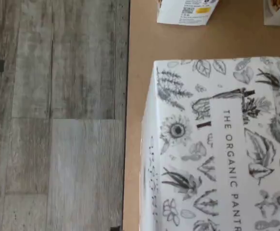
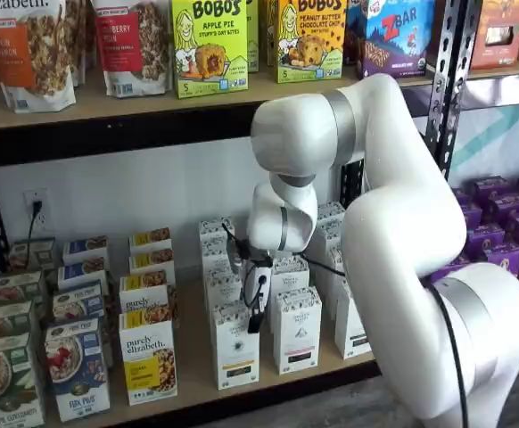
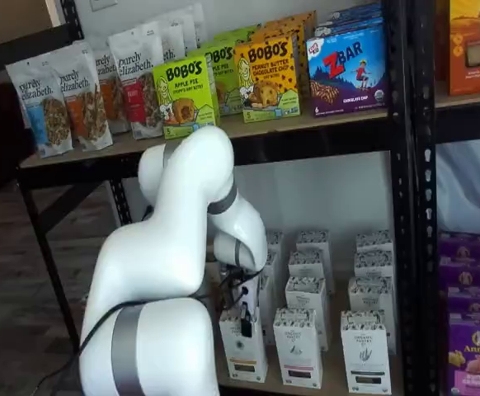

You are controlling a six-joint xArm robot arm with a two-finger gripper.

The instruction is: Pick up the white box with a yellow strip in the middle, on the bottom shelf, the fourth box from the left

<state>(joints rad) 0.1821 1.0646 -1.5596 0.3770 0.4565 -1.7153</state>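
The white box (image 2: 235, 349) stands in the front row of the bottom shelf (image 2: 197, 392), right of a purely elizabeth box (image 2: 148, 364). It also shows in a shelf view (image 3: 242, 348). In the wrist view its speckled botanical top (image 1: 217, 144), printed "THE ORGANIC PANTRY", fills much of the picture, with the pale shelf board (image 1: 140, 48) around it. My gripper (image 2: 254, 323) hangs just above the box's top; it shows in both shelf views (image 3: 245, 322). Its black fingers show side-on, so I cannot tell whether they are open. No box is in them.
Several alike white boxes (image 2: 296, 330) stand to the right and behind. Cereal boxes (image 2: 77, 367) stand to the left. Purple boxes (image 3: 475, 355) sit past a black upright (image 3: 405, 206). The upper shelf (image 2: 108, 111) hangs over the arm. Grey plank floor (image 1: 53, 115) lies beyond the shelf edge.
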